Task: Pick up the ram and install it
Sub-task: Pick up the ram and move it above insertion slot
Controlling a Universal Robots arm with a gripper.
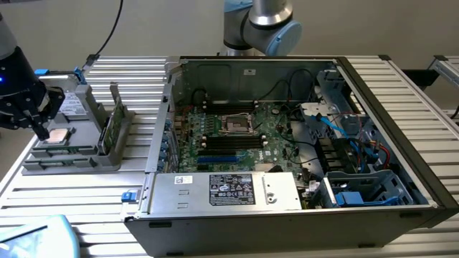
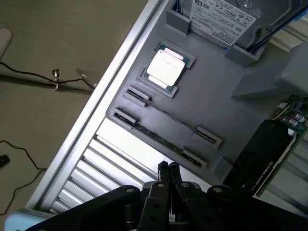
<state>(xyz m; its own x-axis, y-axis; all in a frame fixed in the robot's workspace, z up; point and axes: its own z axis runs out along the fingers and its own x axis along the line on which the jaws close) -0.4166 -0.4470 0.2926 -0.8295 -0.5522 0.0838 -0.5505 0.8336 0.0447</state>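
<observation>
1. The ram [image 2: 154, 136] stands on its long edge in a holder slot of the grey parts tray [image 2: 216, 101]. This slot is the one nearest the tray edge that borders the bare slats of the bench [image 1: 86, 188].
2. A second, parallel holder slot runs just beside the ram, between it and the processor chip [image 2: 166, 67].
3. The processor chip lies flat in its square recess in the tray, near the ram and apart from it.
4. The drive [image 2: 226, 19] sits at the far end of the tray, beyond the processor chip.
5. A black expansion card [image 2: 262, 154] stands upright at the tray side facing the computer case [image 1: 401, 161].
6. The claw [image 2: 167, 168] has its two fingers pressed together, with nothing between them. In the wrist view the tips sit over the tray edge, just beside the ram. Contact with the ram cannot be confirmed.
7. In the exterior view, the claw hangs above the tray close to the processor chip.
8. The tray rests on the bench near the edge at the exterior view's left. The open computer case occupies the middle of the bench, with the motherboard [image 1: 237, 134] exposed.
</observation>
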